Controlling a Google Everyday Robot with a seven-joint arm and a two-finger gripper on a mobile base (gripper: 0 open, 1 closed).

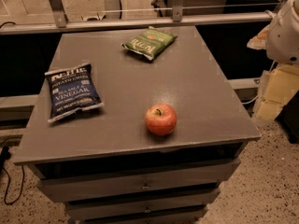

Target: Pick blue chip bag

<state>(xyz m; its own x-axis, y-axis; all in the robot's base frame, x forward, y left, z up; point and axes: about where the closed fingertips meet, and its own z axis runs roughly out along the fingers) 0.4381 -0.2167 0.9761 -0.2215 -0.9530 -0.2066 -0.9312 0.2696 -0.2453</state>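
Observation:
The blue chip bag [72, 92] lies flat on the left side of the grey table top [187, 78]. It is dark navy with white lettering and pale crimped ends, and nothing touches it. A white rounded part of my arm [285, 31] shows at the upper right edge, beyond the table's right side and far from the bag. My gripper itself is in view.
A green chip bag [149, 42] lies near the table's back edge. A red apple [160, 119] stands near the front, right of the blue bag. The table has drawers [145, 185] below. A metal rail [140, 22] runs behind. My gripper's yellowish fingers are at the right.

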